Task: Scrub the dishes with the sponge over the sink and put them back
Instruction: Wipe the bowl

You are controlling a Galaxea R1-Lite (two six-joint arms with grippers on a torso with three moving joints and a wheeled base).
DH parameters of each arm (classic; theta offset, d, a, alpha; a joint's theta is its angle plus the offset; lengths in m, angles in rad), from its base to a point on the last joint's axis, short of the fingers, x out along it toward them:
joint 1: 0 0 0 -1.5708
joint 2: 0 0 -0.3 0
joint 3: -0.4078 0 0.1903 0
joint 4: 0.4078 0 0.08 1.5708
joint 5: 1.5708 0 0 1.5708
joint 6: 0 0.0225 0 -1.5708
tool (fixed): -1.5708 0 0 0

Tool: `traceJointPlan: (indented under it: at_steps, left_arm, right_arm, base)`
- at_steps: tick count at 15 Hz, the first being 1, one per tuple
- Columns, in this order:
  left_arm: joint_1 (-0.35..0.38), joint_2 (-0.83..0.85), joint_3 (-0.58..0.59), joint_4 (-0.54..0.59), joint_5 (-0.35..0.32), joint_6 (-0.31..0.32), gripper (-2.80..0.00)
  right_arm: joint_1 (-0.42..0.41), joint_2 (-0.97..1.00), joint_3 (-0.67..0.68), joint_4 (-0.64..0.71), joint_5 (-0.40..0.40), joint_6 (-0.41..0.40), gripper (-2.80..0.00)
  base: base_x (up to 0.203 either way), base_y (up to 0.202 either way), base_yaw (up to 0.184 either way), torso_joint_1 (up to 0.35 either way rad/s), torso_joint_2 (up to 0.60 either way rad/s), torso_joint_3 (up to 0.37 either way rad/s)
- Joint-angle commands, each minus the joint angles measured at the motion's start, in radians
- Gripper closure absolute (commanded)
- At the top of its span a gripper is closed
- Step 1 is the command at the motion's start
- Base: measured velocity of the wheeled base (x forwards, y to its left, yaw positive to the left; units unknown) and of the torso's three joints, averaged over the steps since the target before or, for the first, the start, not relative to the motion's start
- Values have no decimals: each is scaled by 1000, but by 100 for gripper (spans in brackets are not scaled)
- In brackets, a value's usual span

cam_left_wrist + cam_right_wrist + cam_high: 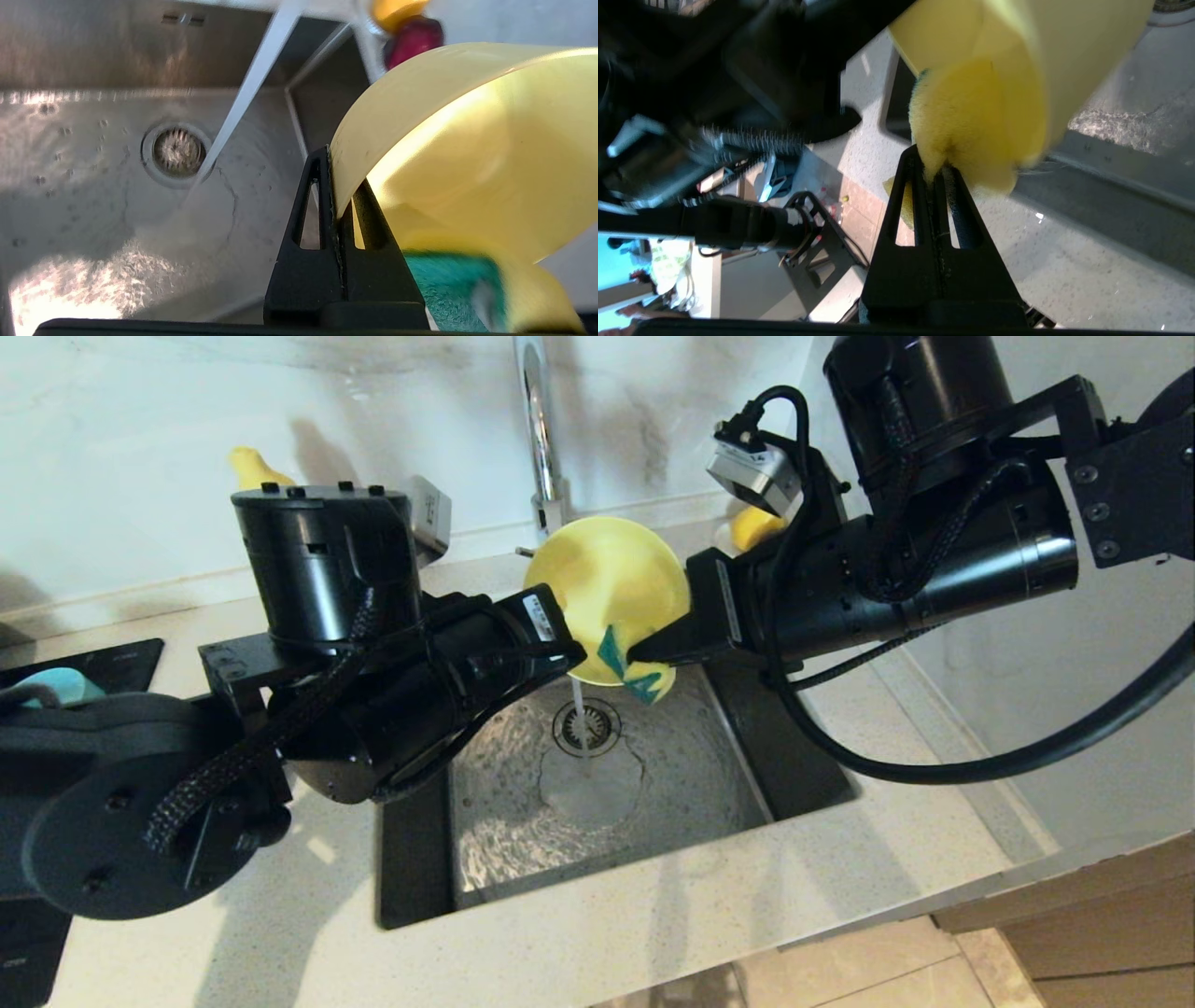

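A pale yellow-green bowl (611,583) hangs tilted over the sink (691,784), under the faucet (537,429). My left gripper (571,653) is shut on the bowl's rim; in the left wrist view the rim (490,154) sits pinched between the fingers of that gripper (337,186). My right gripper (639,655) comes in from the right, shut on the sponge (649,681). The sponge's green face (448,289) lies against the bowl's lower edge. In the right wrist view the yellow foam (971,121) bulges from the right gripper (934,163) against the bowl (1064,46).
A thin stream of water (577,709) falls onto the drain strainer (586,726). A teal-blue dish (61,686) peeks out at the far left by a black cooktop (112,663). Yellow things sit behind the sink. The counter edge (653,943) runs in front.
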Motion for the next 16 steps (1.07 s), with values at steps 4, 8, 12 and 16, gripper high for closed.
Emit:
traceJointPlan:
  at_steps: [4, 8, 12, 16]
  left_arm:
    - [-7, 6, 82, -94, 2, 62, 0]
    - [-14, 6, 118, -109, 2, 85, 0]
    - [-24, 1, 119, -125, 3, 95, 0]
    - [-34, -28, 111, -128, -1, 89, 0]
  right_arm:
    - [-32, -23, -1, -45, 3, 4, 0]
    - [-32, -63, -1, -55, 3, 5, 0]
    - [-30, -68, 2, -54, 5, 14, 0]
    - [-36, -26, 2, -58, 2, 44, 0]
  base:
    - [0, 0, 0, 0, 0, 0]
    - [0, 0, 0, 0, 0, 0]
    - [0, 0, 0, 0, 0, 0]
    - [0, 0, 0, 0, 0, 0]
